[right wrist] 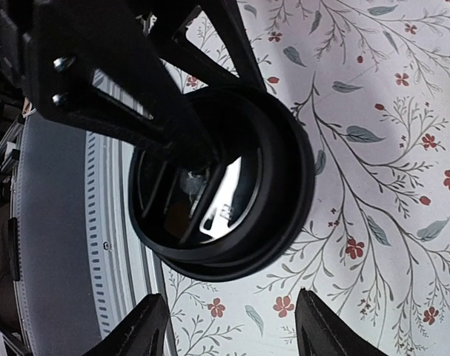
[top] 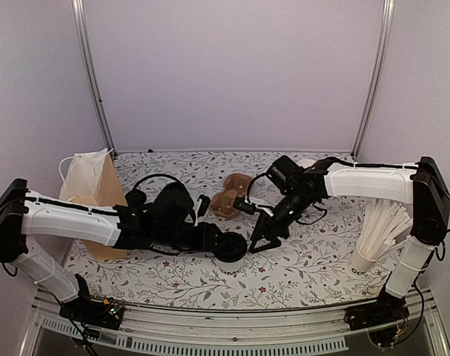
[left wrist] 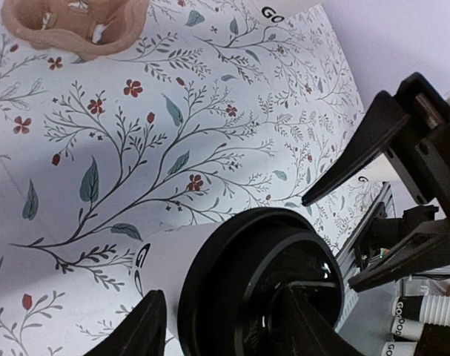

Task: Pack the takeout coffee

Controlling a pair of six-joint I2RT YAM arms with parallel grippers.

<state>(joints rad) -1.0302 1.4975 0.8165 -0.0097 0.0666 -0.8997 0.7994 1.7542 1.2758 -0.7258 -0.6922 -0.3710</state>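
Top external: takeout coffee (top: 229, 248) sits at the front middle of the table (top: 313, 271), black lid up. Left claw (left wrist: 223, 326) is up by the lid, still closing. Right claw (right wrist: 232, 319) hangs just beside the lid, fingers spread apart (gripping nothing that I can see). Brown pulp carrier (top: 228, 199) lies just behind; paper bag (top: 91, 182) stands far left.
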